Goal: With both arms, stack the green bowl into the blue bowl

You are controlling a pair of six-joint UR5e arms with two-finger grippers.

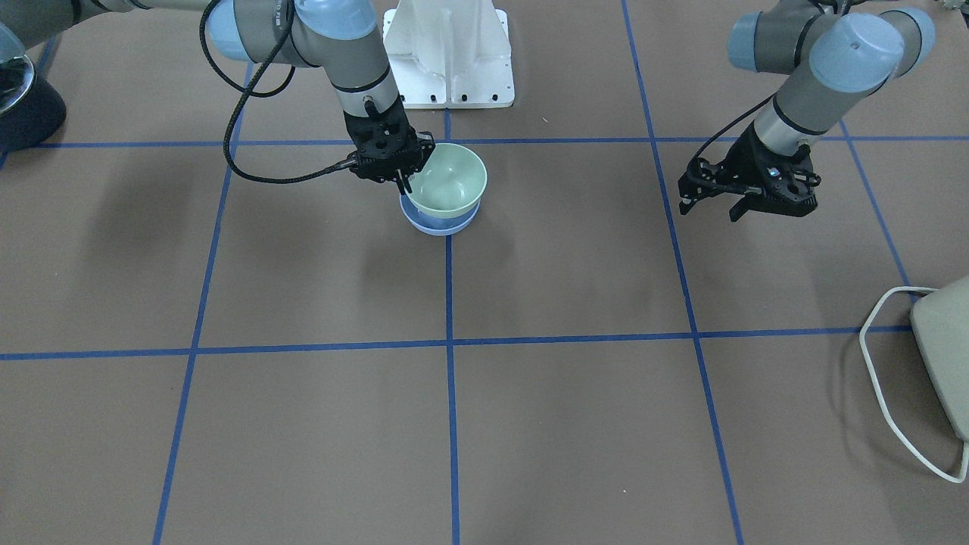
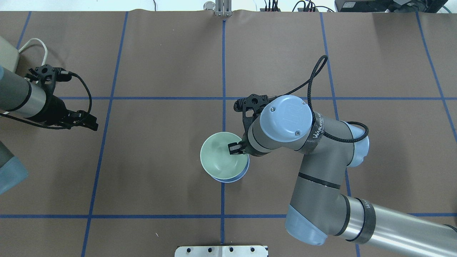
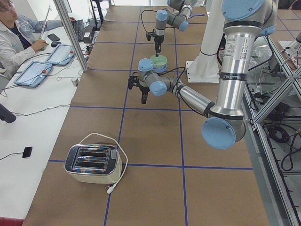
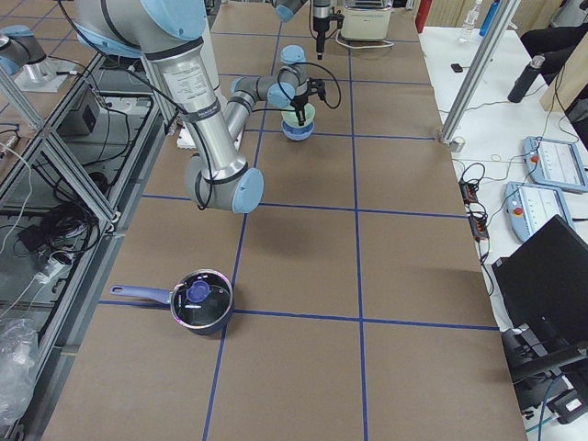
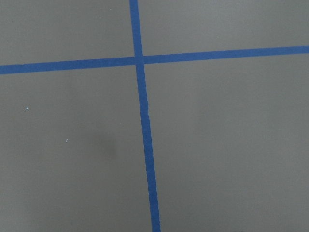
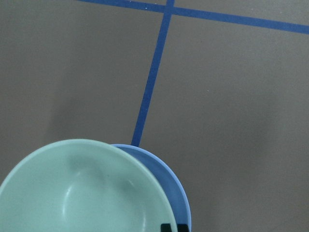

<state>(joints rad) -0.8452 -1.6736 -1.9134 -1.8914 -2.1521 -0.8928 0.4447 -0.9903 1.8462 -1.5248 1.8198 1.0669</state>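
The pale green bowl (image 1: 453, 180) is held tilted above the blue bowl (image 1: 439, 223), of which only the rim shows below it. My right gripper (image 1: 406, 180) is closed on the green bowl's rim on the side toward its arm, one finger inside the bowl (image 2: 234, 147). In the overhead view the green bowl (image 2: 219, 157) covers most of the blue bowl (image 2: 237, 177). The right wrist view shows the green bowl (image 6: 82, 193) over the blue bowl (image 6: 176, 188). My left gripper (image 1: 710, 203) hangs open and empty above the table, far from the bowls.
A toaster (image 3: 91, 162) with a white cord stands at the table's end on my left side. A dark pot with a lid (image 4: 197, 301) stands at the end on my right side. The white pedestal (image 1: 450, 53) is behind the bowls.
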